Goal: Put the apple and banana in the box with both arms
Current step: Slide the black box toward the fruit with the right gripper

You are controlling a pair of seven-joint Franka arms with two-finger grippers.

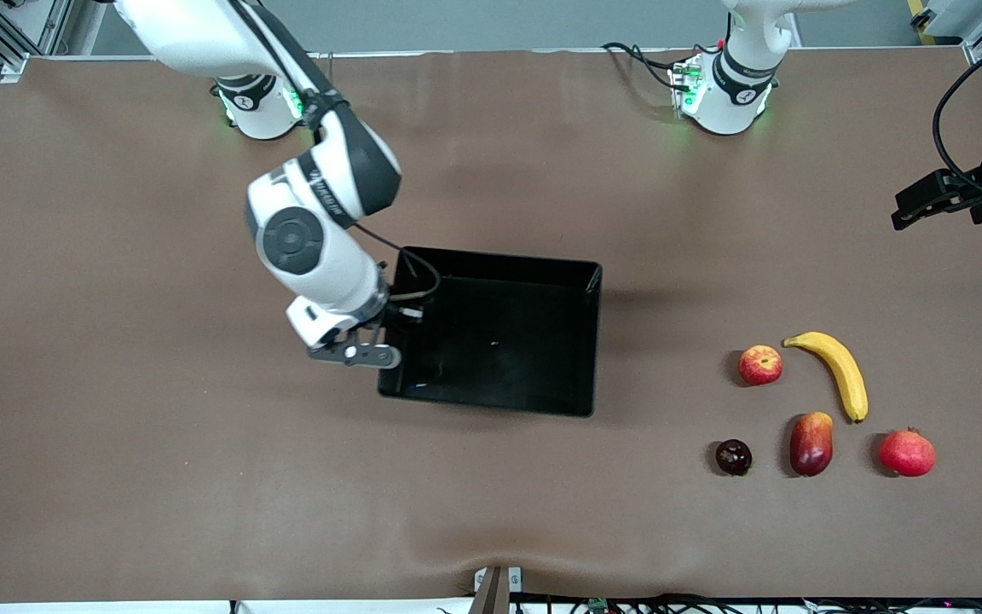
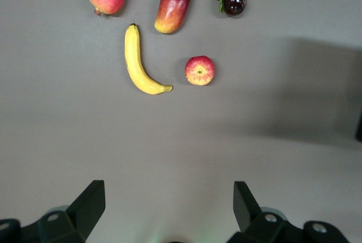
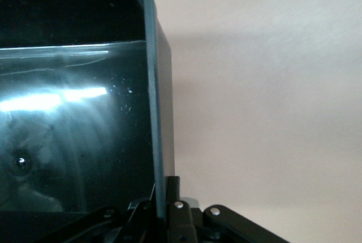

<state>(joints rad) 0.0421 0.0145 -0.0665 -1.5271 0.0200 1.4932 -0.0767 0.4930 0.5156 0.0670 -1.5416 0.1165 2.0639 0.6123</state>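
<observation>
At the box's (image 1: 499, 264) wall toward the right arm's end of the table, my right gripper (image 3: 161, 206) was clamped shut on the rim. My left gripper (image 2: 169, 209) hung with its jaws spread wide and empty, high over the table toward the left arm's end. Nothing lay in the box. The apple (image 1: 760, 364) sat just beside the banana (image 1: 836, 371), with a mango (image 1: 811, 443), a pomegranate (image 1: 907, 453) and a dark fruit (image 1: 734, 457) nearer the camera. I judged the risks to be my thin pinch slipping and jolting the box, or my left hand taking a neighbouring red fruit for the apple.
</observation>
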